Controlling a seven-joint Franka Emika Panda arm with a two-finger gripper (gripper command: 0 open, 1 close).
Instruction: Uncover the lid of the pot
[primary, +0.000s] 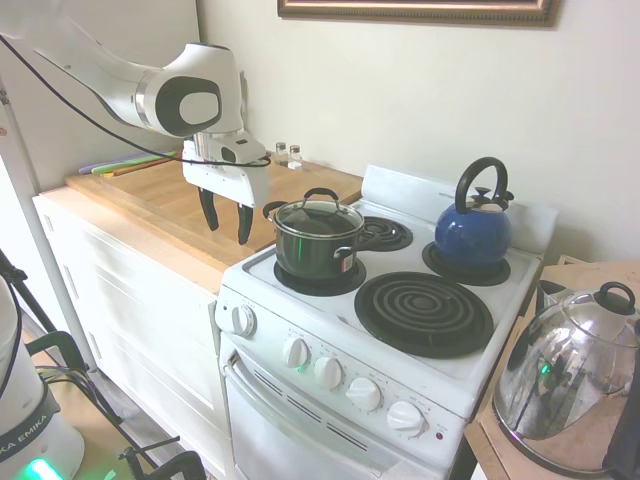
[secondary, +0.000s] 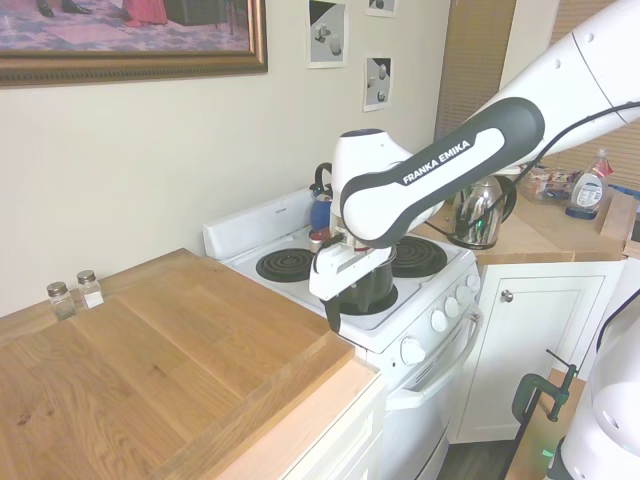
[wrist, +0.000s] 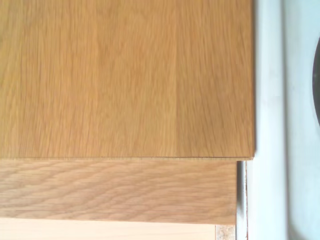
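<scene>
Here, a kitchen scene in label lines.

Gripper: the white arm's gripper (primary: 227, 222) hangs at centre-left of the first exterior view, its two dark fingers (primary: 209, 210) spread apart and holding nothing, pointed down over the edge of the wooden countertop (primary: 160, 200), just left of the stove.

Pot: the dark saucepan (primary: 318, 248) sits on the front-left burner of the white electric stove (primary: 400, 340), centre of the frame, near the gripper but apart from it.

Lid: the glass lid (primary: 318, 214) with its black loop handle rests closed on the pot.

Blue kettle: the kettle (primary: 474, 228) stands on the back-right burner, right of centre.

Chrome kettle: the shiny kettle (primary: 570, 375) occupies the lower right corner, on a side counter.

Shakers: two small glass shakers (secondary: 75, 293) stand by the wall, at the left of the second exterior view.

Wrist view: only wood grain of the countertop (wrist: 125, 80) and a white strip of stove edge (wrist: 270, 120) show.
</scene>
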